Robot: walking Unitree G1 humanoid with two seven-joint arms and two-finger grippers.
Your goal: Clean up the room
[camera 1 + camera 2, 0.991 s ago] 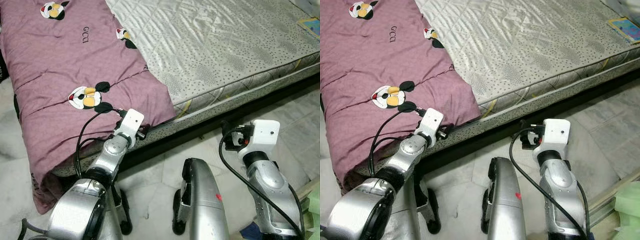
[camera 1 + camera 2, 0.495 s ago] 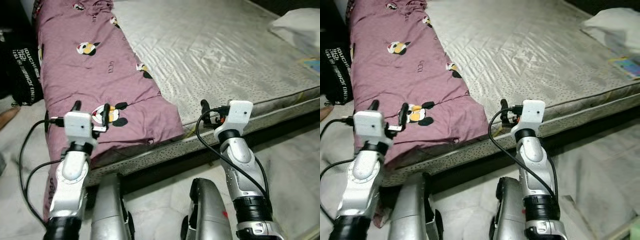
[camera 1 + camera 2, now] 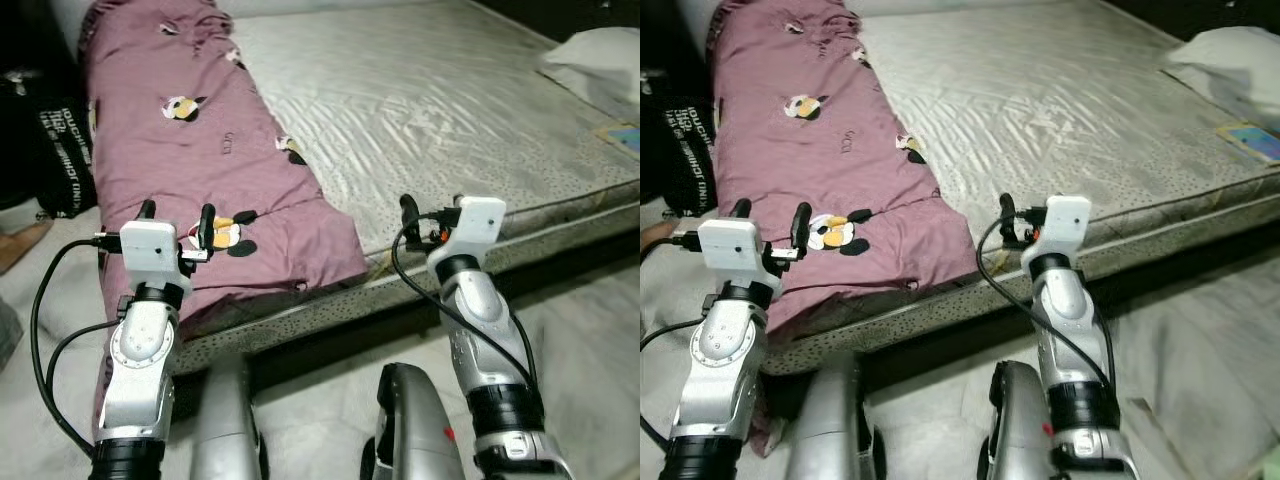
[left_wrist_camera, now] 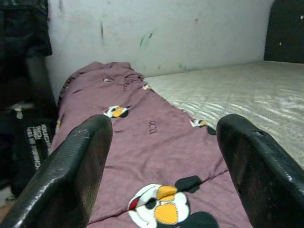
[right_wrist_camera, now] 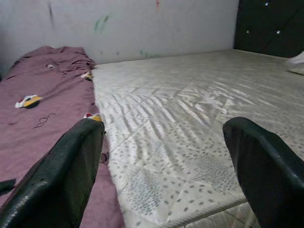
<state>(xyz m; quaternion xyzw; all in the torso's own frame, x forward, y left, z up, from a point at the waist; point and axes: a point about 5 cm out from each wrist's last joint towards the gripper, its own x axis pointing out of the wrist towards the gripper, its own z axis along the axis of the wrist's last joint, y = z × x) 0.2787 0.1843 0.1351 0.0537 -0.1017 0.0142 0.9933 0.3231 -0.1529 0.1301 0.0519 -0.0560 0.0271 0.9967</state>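
Purple blanket (image 3: pixel 200 150) lies on mattress (image 3: pixel 430 110) — both end effectors parted.

A mauve blanket (image 3: pixel 200 150) printed with black, white and yellow cartoon figures lies on the pale grey, dotted quilted mattress (image 3: pixel 430 120).

The pillow (image 3: pixel 600 60) is cut off by the picture's edge. The black bag (image 3: pixel 55 140) runs past the edge too, its print partly readable.
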